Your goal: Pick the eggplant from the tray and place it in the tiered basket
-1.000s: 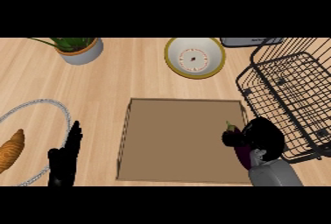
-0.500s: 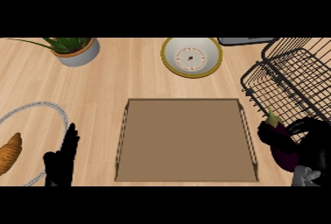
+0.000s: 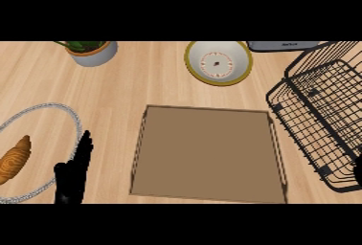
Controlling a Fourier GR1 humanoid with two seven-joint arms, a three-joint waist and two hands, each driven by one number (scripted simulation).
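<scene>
Left hand (image 3: pixel 73 174): one, open, fingers straight and upright, holding nothing, at the counter's (image 3: pixel 141 86) lower-left edge. Beside it is one plate (image 3: pixel 44 107) with one croissant (image 3: pixel 14 161), both cut off. One tray (image 3: pixel 212 153) sits mid-counter. One wire basket (image 3: pixel 318 110) is cut off at the right edge. Eggplant not visible. One dark shape (image 3: pixel 358 167) in front of the basket wires is part of the right hand. Right hand: cannot tell.

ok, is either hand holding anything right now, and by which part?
Left hand is open and holds nothing. Right hand is mostly out of view and eggplant is not visible, so that side cannot be told.

One tray (image 3: pixel 209 153), one basket (image 3: pixel 318 110), one croissant (image 3: pixel 14 160), one plant (image 3: pixel 86 46).
</scene>
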